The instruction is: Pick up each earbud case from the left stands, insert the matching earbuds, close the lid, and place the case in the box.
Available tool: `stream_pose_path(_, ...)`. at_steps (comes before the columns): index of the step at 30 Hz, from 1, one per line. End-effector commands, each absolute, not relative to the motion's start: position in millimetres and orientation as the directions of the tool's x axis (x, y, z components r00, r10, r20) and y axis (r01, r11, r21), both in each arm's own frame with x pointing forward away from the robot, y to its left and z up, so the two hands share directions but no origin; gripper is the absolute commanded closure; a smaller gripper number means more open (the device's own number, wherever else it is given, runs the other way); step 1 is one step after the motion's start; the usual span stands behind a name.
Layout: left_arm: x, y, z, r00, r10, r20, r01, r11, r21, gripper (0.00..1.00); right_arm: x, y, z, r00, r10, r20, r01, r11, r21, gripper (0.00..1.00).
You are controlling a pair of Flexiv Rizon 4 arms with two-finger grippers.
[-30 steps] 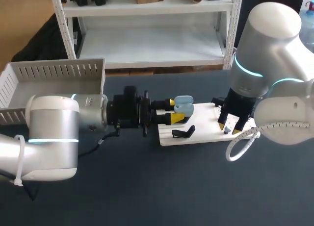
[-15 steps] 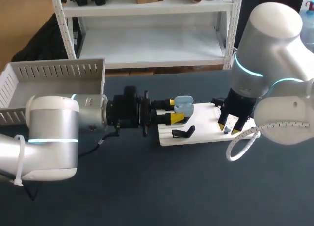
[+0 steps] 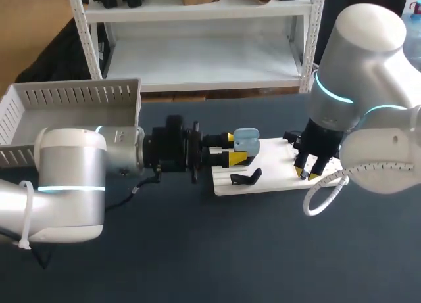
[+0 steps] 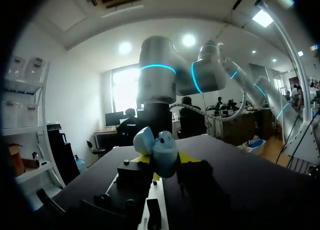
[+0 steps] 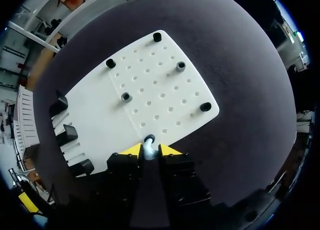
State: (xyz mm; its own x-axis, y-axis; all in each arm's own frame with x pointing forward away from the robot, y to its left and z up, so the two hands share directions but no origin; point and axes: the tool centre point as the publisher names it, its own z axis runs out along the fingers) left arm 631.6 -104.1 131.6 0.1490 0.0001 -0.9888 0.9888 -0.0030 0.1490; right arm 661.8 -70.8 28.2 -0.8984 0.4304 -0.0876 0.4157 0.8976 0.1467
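A light blue earbud case [image 3: 245,141] with its lid up hangs over the left end of the white board [image 3: 270,160]. My left gripper [image 3: 233,148] is shut on it. In the left wrist view the case [image 4: 164,155] sits between the yellow tips of that gripper [image 4: 166,164], lid [image 4: 142,140] tilted back. My right gripper [image 3: 308,171] stands upright over the board's right front edge. In the right wrist view its two yellow tips press a small pale earbud [image 5: 148,151] from both sides; the gripper [image 5: 149,152] is shut on it at a small round holder [image 5: 149,139].
A grey slotted box [image 3: 72,99] stands at the back left. Black case stands [image 5: 67,132] line the board's left edge, one of them [image 3: 247,178] near the front. Small round holders [image 5: 126,96] and black pegs [image 5: 157,37] dot the perforated half.
The right gripper's fingers have drawn together around the earbud on the board. The left arm and the case have stayed where they were.
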Motion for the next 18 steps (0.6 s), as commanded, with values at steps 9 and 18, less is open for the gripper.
stream_pose_path(9, 630, -104, 131, 0.151, -0.002, -0.989, 0.989, 0.002, 0.151, 1.0, 659, -72, 37, -0.897, 0.431, -0.096, 0.415, 0.897, 0.151, 1.0)
stream_pose_path(18, 630, -104, 131, 0.151, -0.002, -0.989, 0.989, 0.002, 0.151, 1.0, 653, -78, 57, -0.893, 0.44, -0.095, 0.419, 0.889, 0.186, 1.0)
